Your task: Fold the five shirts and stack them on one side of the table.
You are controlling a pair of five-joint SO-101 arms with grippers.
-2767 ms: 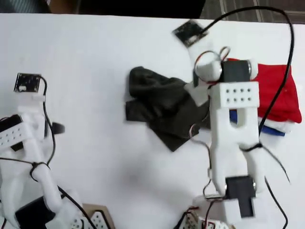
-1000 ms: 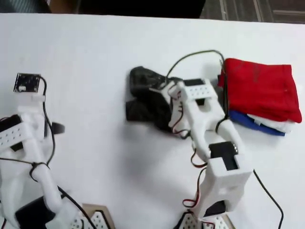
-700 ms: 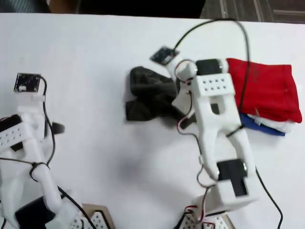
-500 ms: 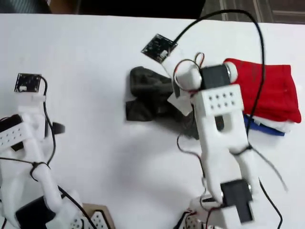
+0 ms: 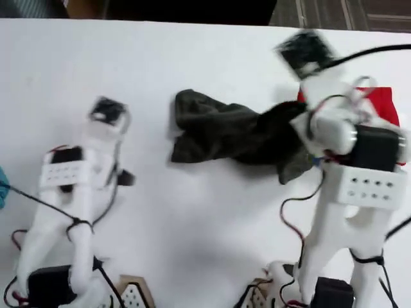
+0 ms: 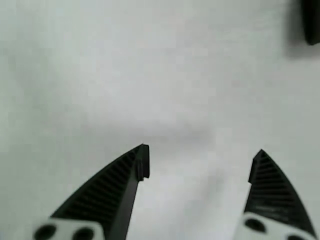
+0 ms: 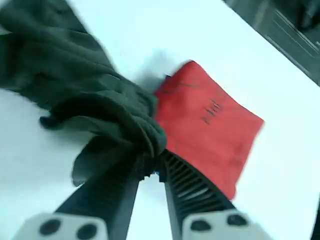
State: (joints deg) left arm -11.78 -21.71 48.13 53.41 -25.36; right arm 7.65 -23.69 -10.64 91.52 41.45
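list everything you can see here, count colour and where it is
dark shirt: 1, dark green-black, crumpled mid-table, one end lifted in the right gripper
red shirt: 1, red, folded, on the table's right side, next to the dark shirt
table: 1, white, under everything
left gripper: 1, black fingers, open, over bare table
right gripper: 1, black fingers, shut on the dark shirt's end
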